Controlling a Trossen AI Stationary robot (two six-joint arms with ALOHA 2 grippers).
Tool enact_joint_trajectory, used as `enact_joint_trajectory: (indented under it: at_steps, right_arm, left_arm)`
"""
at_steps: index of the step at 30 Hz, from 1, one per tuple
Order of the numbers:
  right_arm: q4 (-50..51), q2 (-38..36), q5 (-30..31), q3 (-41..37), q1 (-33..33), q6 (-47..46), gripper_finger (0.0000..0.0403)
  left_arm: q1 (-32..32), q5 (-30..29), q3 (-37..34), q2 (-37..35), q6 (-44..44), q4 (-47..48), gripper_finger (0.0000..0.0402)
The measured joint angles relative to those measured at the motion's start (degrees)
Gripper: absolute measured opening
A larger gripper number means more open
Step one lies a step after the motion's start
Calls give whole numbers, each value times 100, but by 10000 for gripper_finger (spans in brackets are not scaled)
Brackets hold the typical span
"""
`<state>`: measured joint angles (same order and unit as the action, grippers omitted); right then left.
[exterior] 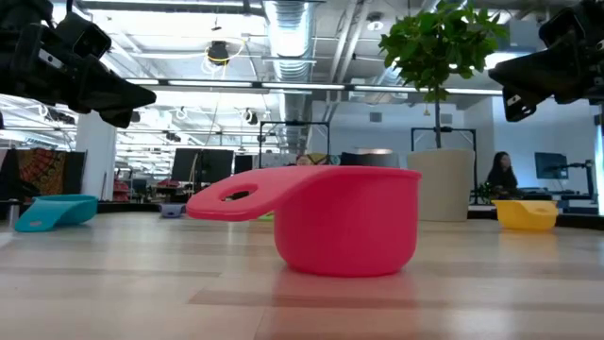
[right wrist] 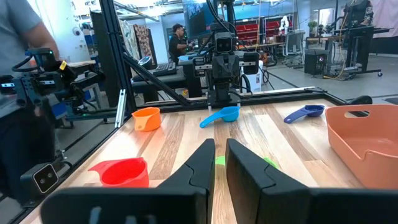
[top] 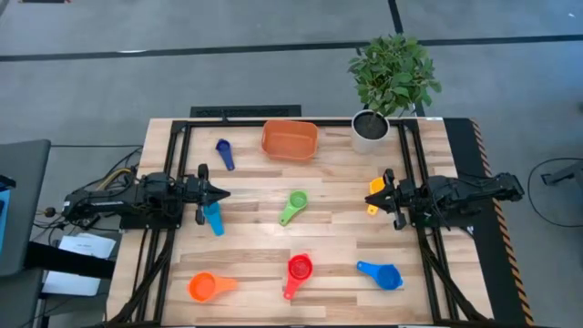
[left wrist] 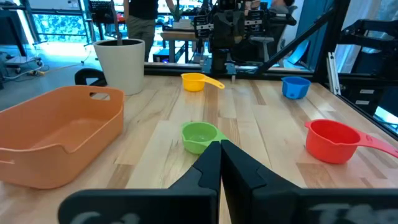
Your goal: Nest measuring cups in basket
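Seven measuring cups (top: 297, 206) lie scattered over the counter (top: 328, 178) — the orange basket (top: 290, 139) holds none. Left gripper (top: 221, 193) clenched, empty; right gripper (top: 383, 192) slightly parted — holding nothing.

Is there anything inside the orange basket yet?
No. The basket is empty; the left wrist view shows its bare floor. In the high view, the seven cups are out on the table. Nothing covers the basket.

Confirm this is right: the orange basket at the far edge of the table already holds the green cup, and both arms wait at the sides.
Not right. In the high view the basket is empty; the green cup lies on the table's middle. Both arms do wait at the sides.
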<state>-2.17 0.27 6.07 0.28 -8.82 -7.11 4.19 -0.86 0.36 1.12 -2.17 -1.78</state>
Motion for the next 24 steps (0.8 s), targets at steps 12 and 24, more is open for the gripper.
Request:
enact_joint_trajectory:
  at_steps: [12,24]
  right_arm:
    - [0,0,0,0,1,0,66]
    - [-1,0,0,1,0,1,66]
  left_arm:
    - [1,0,0,0,-11,-9,0]
    - [4,-1492,0,35,-1897,-262,0]
